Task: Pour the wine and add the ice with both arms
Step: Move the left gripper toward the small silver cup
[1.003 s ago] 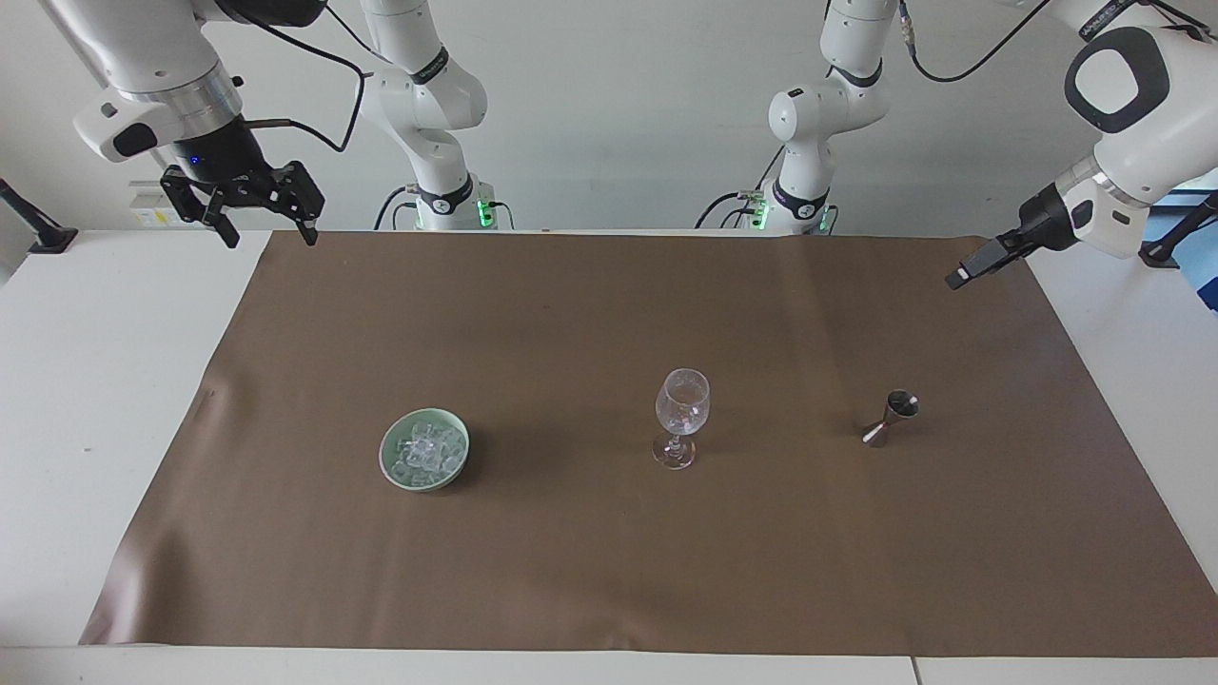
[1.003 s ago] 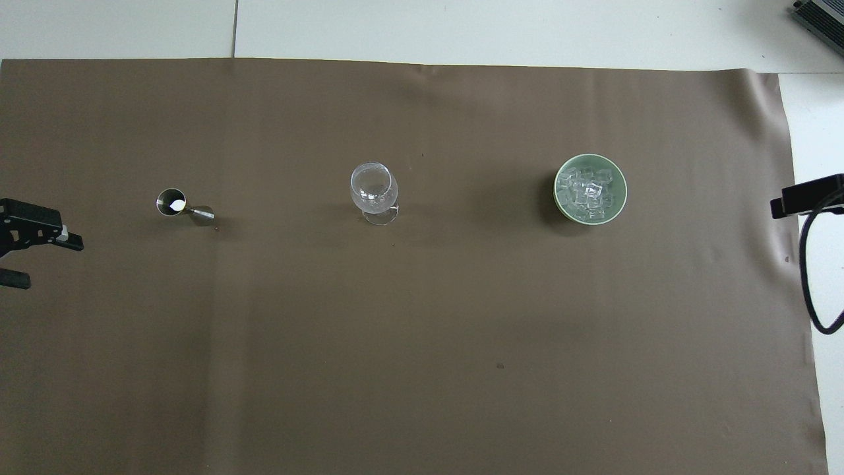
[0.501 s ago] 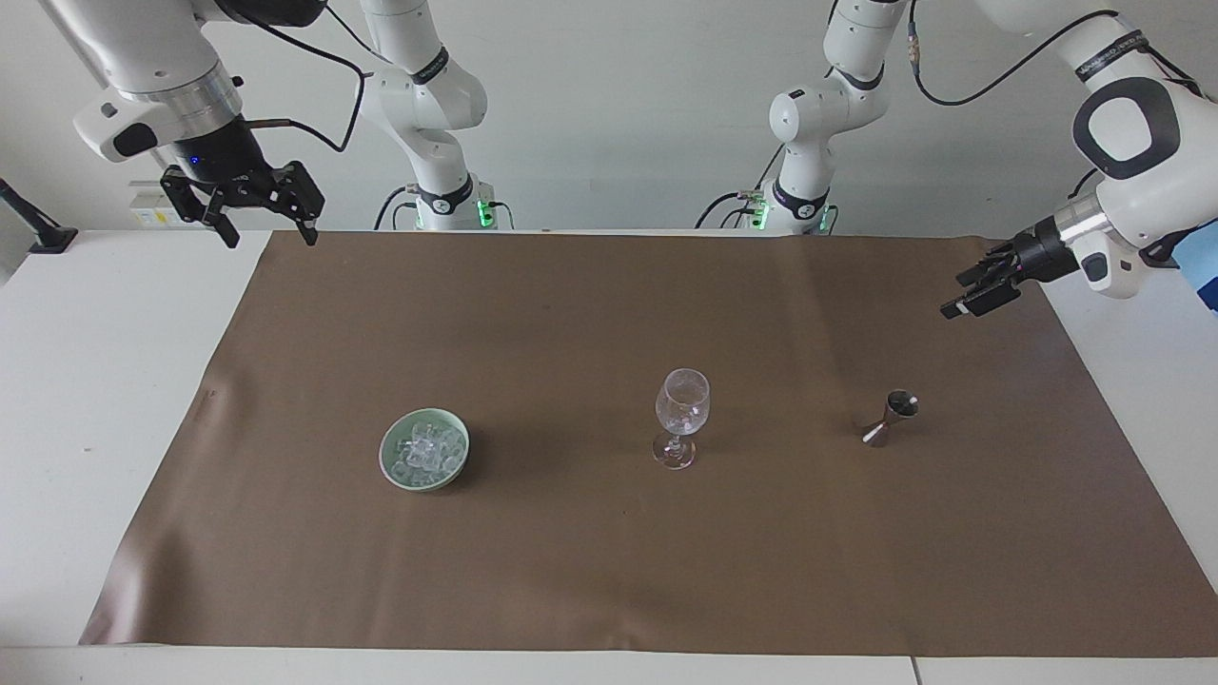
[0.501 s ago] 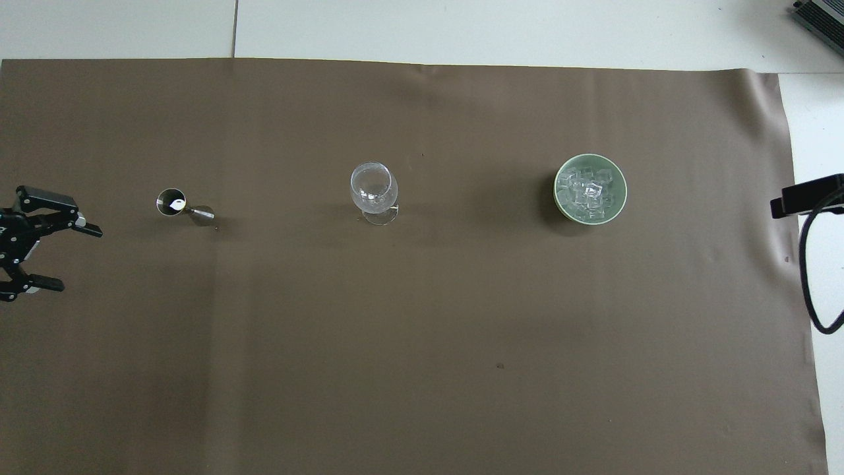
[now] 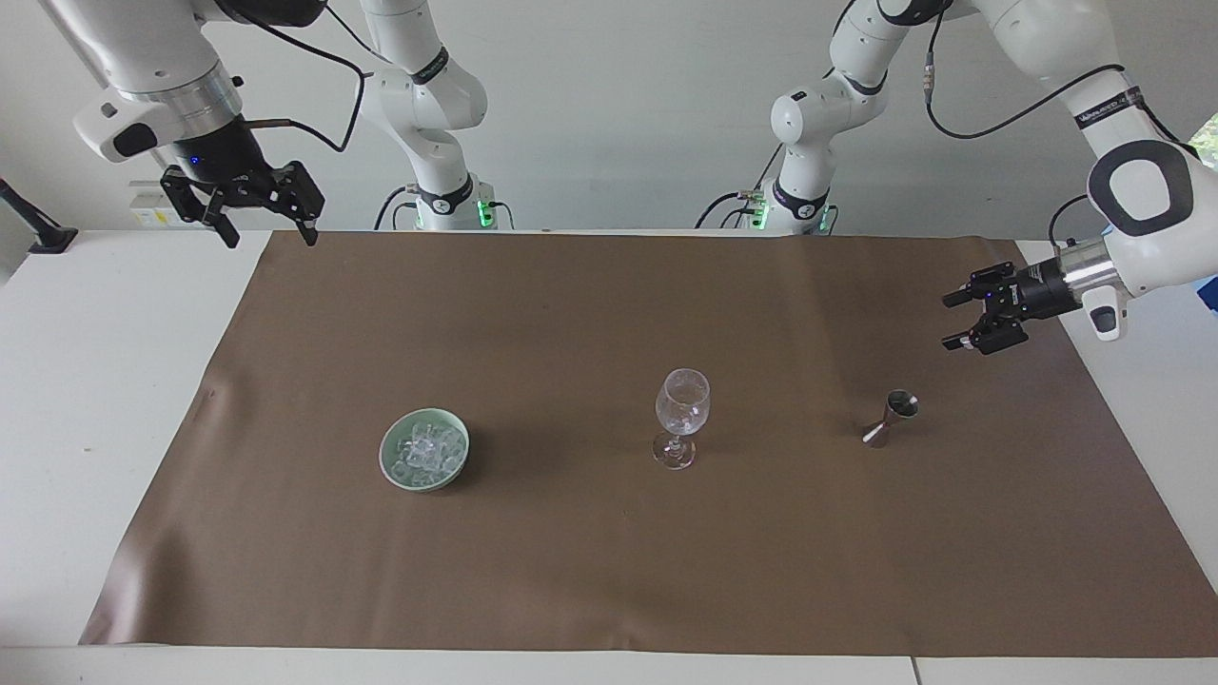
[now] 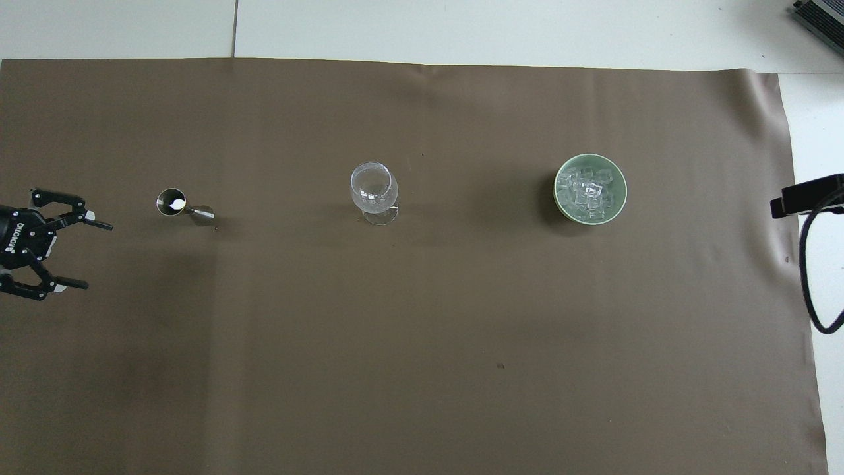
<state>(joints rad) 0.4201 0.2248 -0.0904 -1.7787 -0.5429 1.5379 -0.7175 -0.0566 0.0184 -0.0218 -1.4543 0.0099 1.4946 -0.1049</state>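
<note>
Well apart, jigger point(image 5: 891, 417), left gripper point(image 5: 950, 322) fingers point(image 5: 954, 298) spread

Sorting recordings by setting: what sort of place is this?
Probably a robotics lab bench staged as a bar: white arms bolted by a table under a brown mat, with a wine glass, jigger and bowl of ice.

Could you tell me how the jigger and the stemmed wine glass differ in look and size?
The jigger is dark steel and opaque; the wine glass is clear, see-through. The jigger is far shorter than the glass. The jigger has an hourglass shape of two cones, while the glass has a round bowl on a thin stem and flat foot. The jigger stands toward the left arm's end, the glass mid-table. Both stand upright on the brown mat, untouched.
</note>
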